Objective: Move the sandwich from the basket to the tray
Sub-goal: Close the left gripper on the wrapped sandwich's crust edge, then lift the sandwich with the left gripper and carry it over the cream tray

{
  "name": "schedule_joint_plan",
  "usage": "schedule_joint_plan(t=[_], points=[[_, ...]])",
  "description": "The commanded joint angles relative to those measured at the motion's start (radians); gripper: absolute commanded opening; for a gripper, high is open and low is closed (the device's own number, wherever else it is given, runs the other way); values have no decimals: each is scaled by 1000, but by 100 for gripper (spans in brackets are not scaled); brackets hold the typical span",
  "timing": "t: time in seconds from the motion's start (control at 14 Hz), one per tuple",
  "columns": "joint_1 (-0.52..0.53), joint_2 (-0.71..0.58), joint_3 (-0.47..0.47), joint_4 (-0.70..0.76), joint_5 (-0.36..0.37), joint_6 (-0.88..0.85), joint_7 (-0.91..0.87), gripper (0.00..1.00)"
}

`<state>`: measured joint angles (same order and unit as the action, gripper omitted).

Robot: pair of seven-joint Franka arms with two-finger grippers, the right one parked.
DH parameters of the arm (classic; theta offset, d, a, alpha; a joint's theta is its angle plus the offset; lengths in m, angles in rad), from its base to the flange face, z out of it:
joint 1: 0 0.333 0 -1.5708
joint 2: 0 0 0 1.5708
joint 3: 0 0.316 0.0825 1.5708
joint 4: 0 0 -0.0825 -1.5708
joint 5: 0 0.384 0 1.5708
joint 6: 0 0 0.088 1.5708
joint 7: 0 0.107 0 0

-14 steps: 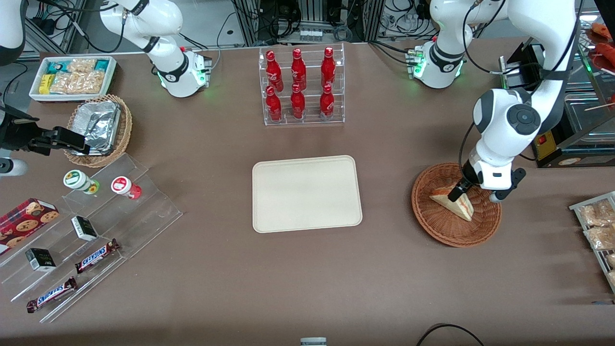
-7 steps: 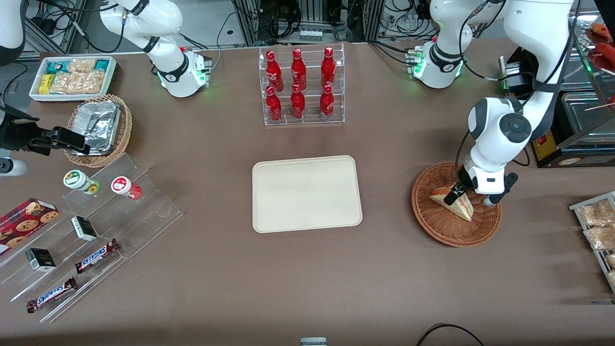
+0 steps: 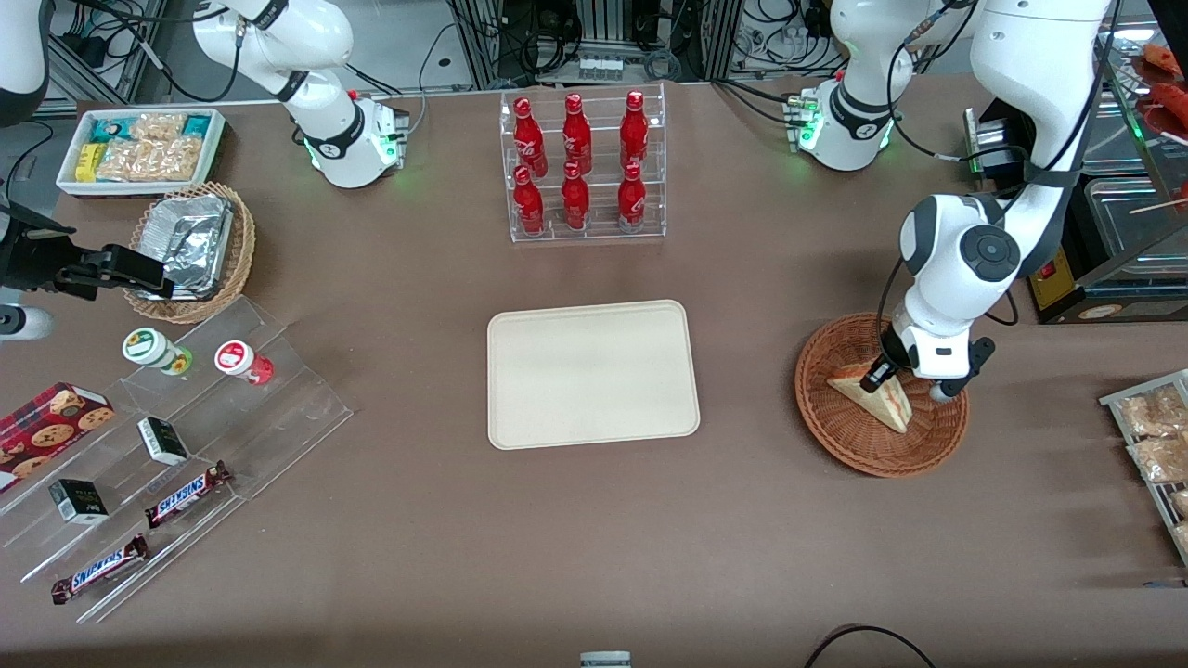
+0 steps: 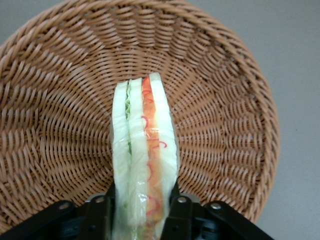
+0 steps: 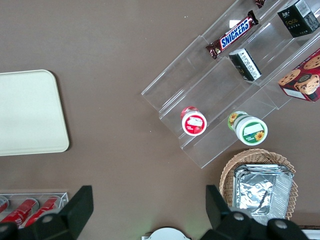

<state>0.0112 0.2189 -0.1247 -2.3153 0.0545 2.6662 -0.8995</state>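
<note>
**Q:** Where are you at with it?

**Me:** Grab step. My tool (image 3: 880, 375) is down in the basket (image 3: 840, 436), pinched on the sandwich (image 3: 877, 400); in the wrist view each finger (image 4: 179, 212) presses a bread face of it. It looks like the sandwich hasn't left the basket.

**Q:** Next?

**Me:** Probably a straight lift over the woven rim, then carry it along the bench (image 3: 427, 520) to the tray (image 3: 591, 373), well apart toward the parked arm's end. The bread's soft, so I'd squeeze gently.
</note>
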Motion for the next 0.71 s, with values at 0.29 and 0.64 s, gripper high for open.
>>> schedule_joint_plan(t=[0.29, 0.64], points=[[-42, -98, -110, 369, 19, -616, -4, 0], [-212, -55, -133, 525, 13, -730, 22, 0]])
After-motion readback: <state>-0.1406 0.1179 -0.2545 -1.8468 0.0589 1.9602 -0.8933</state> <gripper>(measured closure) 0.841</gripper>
